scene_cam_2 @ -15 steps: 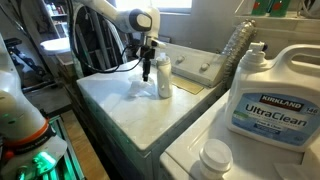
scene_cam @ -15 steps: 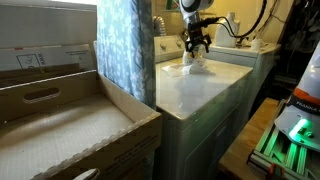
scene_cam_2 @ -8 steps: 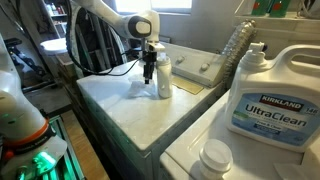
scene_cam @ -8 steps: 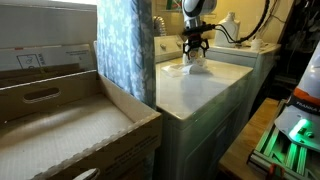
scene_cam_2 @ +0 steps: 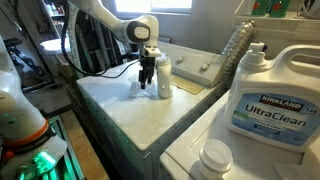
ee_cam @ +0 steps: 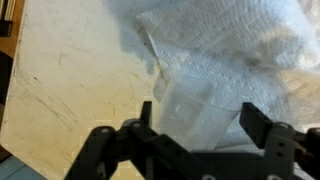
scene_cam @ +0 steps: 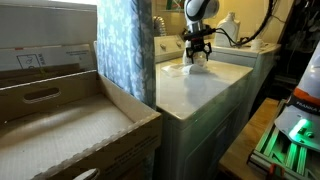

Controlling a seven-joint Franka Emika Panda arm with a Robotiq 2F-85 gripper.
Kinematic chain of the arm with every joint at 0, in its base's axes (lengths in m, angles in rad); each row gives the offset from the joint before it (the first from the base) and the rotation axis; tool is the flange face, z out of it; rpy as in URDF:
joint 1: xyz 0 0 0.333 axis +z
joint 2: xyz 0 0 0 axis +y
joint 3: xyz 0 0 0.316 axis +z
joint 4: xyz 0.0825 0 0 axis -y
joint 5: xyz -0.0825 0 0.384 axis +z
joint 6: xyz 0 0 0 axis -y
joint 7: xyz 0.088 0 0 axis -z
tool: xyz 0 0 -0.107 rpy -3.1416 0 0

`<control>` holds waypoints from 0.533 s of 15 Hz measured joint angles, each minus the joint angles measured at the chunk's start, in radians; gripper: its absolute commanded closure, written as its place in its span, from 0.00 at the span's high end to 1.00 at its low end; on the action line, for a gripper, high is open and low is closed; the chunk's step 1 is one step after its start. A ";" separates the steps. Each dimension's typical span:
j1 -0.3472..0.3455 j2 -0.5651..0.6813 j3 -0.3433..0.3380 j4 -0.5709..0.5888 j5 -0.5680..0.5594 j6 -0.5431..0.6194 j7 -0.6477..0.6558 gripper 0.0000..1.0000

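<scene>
Presently end effector (ee_cam: 197, 140) spread wide at translucent cup (ee_cam: 195, 105) atop washer (scene_cam_2: 120, 108); cup contents unclear.

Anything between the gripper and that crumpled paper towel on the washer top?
Yes, a translucent cup. In the wrist view the gripper stands open directly at the cup, one finger on either side of it. The towel lies on the washer top.

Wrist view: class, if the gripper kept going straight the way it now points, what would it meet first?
Most likely the translucent cup, which lies right ahead of the open gripper, with the washer lid beneath it. Depth is unclear here, so how near the cup is cannot be told.
</scene>
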 measured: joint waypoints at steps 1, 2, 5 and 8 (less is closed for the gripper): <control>0.000 0.000 0.000 -0.003 0.000 0.000 0.010 0.50; 0.000 0.000 -0.001 -0.004 0.000 0.000 0.019 0.42; 0.000 -0.014 0.000 -0.004 -0.003 -0.002 0.039 0.29; 0.003 -0.051 0.002 -0.004 -0.006 -0.037 0.049 0.10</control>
